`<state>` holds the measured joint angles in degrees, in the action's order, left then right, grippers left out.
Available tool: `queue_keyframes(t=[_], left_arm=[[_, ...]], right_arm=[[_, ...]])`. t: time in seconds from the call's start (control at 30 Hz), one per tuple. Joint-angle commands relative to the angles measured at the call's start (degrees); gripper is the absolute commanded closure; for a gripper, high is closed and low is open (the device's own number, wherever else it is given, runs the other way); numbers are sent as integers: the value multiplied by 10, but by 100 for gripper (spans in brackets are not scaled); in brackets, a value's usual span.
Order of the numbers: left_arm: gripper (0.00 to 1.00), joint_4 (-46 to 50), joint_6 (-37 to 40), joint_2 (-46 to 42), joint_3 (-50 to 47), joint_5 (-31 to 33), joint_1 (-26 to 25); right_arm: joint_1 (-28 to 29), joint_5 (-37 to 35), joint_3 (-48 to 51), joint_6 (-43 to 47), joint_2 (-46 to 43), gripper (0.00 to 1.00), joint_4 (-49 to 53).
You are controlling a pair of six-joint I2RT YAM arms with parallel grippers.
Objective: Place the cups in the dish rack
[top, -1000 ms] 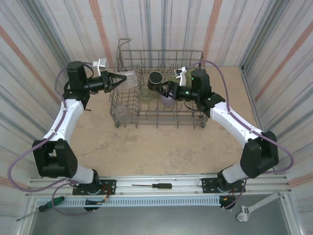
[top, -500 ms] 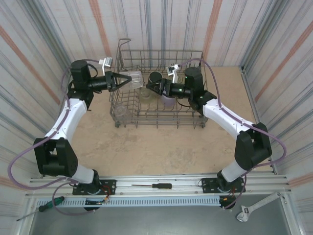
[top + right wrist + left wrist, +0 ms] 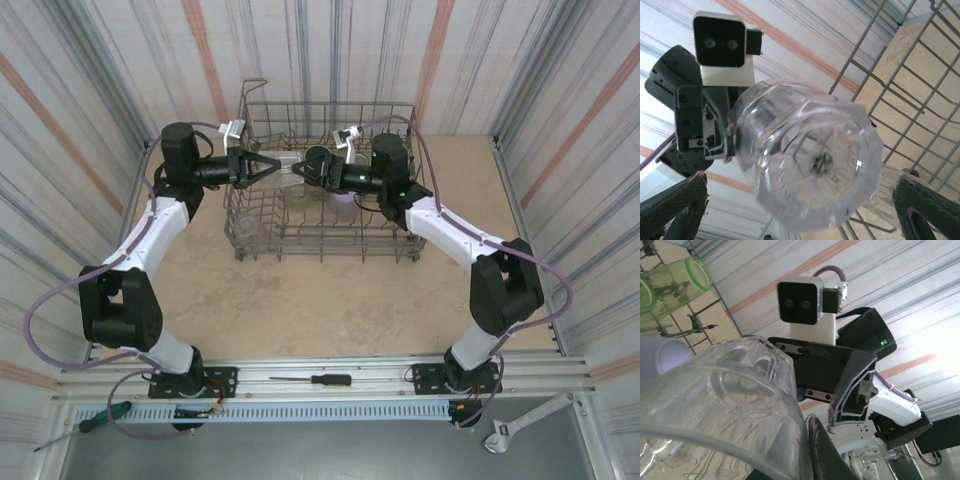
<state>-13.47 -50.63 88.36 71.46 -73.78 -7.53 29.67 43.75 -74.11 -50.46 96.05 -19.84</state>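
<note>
Just now the clear faceted plastic cup (image 3: 288,166) hangs on its side above the left part of the tall grey wire dish rack (image 3: 330,104), pinched tight at its mouth end by the left gripper (image 3: 270,167). Over the last second that arm carried it inward from the rack's left wall, while the right gripper (image 3: 303,172), fingers spread wide, moved in towards its base. It looks like a handover; racking is yet to come.

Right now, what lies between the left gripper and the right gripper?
A clear plastic cup, held in the left gripper, base facing the open right gripper. The top and right wrist views show it.
</note>
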Motion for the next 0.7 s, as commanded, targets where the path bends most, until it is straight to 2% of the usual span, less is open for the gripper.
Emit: queue_keyframes(t=[0.0, 0.37, 0.5, 0.67], left_arm=[[100, -41, -18, -2, 1, -14, -7], [100, -73, -54, -10, -2, -13, -16], [100, -72, -57, -10, -2, -13, -17], [100, -65, -54, -7, -1, -12, -18]], right_arm=[[4, 19, -20, -20, 15, 1, -31], [4, 39, -27, -66, 40, 2, -104], [5, 48, -28, -83, 47, 13, -132], [7, 57, -28, -99, 53, 35, -160]])
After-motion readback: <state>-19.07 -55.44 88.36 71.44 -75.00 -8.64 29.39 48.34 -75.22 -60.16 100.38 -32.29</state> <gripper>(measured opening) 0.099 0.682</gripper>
